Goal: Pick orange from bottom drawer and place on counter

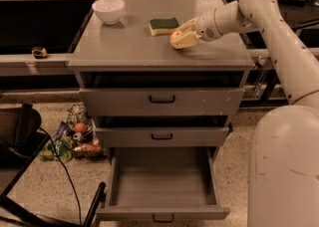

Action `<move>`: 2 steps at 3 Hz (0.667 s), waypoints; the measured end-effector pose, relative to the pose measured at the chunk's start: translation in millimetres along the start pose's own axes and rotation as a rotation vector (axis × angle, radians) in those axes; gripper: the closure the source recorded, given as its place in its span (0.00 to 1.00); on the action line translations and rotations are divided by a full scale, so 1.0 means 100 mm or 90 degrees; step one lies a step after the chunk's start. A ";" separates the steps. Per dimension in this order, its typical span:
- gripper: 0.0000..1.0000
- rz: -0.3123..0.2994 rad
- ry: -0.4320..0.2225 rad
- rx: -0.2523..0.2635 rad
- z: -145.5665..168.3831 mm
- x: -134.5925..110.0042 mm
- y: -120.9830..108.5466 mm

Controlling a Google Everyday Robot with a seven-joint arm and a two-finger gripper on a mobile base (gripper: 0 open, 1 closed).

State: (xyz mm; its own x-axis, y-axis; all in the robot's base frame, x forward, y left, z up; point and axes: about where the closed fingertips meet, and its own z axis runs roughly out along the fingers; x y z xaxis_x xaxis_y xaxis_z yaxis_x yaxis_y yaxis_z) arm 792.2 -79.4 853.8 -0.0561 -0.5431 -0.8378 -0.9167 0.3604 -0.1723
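The orange (175,37) is between the fingers of my gripper (180,35), just above or resting on the counter (124,47), right of its middle. The gripper is opening around the orange and reaches in from the right. The bottom drawer (162,186) is pulled open and its grey floor is bare. The two drawers above it are shut.
A yellow-green sponge (163,26) lies just left of the gripper and a white bowl (108,10) stands at the counter's back left. A colourful grocery heap (75,139) lies on the floor left of the cabinet. A black chair (20,136) and a cable (65,171) are at lower left.
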 end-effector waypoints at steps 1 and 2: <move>0.12 0.000 0.000 0.000 0.00 0.00 0.00; 0.00 -0.006 -0.004 0.005 -0.04 0.00 -0.01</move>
State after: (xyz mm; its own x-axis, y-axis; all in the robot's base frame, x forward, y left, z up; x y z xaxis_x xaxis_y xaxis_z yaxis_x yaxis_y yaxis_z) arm 791.7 -82.4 856.0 -0.0444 -0.5415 -0.8395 -0.9139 0.3614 -0.1848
